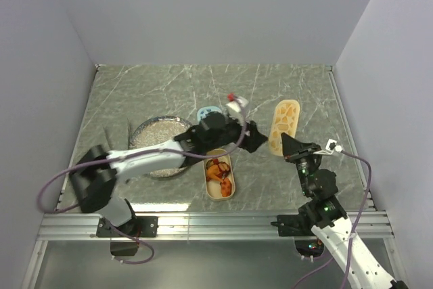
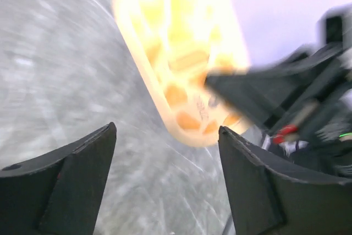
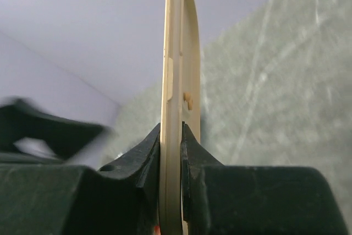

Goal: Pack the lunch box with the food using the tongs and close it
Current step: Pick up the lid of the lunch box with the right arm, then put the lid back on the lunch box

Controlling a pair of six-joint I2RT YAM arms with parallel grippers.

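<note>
1. The left arm reaches across the marbled table [image 1: 135,93] from the near left corner toward the middle. The left gripper [image 1: 261,140] [image 2: 168,130] has its fingers [image 2: 71,180] spread wide with nothing between them. They point at the lid and stop just short of its left rim.

2. The right gripper [image 1: 289,143] [image 3: 171,130] rises from the near right corner. Its fingers [image 3: 137,163] are drawn narrow and clamp the near end of the lid from both faces.

3. A round silvery plate [image 1: 155,130] lies in the left half of the table, partly under the left arm.

4. The lid [image 1: 285,121] [image 2: 176,53] [image 3: 173,37] is a thin cream oval with an orange cut-out pattern. It sits right of the middle, about halfway between the near and far edges. Its long axis runs near to far, the free end toward the far edge and tipped slightly right. The right wrist view shows it edge-on. Whether its far end rests on the table cannot be told.

5. The lunch box [image 1: 221,196], an open cream oval tub, stands close to the near edge around its midpoint. It is left of the lid and apart from it, and its long axis also runs near to far.

6. A pale blue object [image 1: 208,111] shows beyond the left arm, partly hidden by it.

7. The food [image 1: 218,170], small orange and reddish chunks, lies inside the lunch box.
</note>
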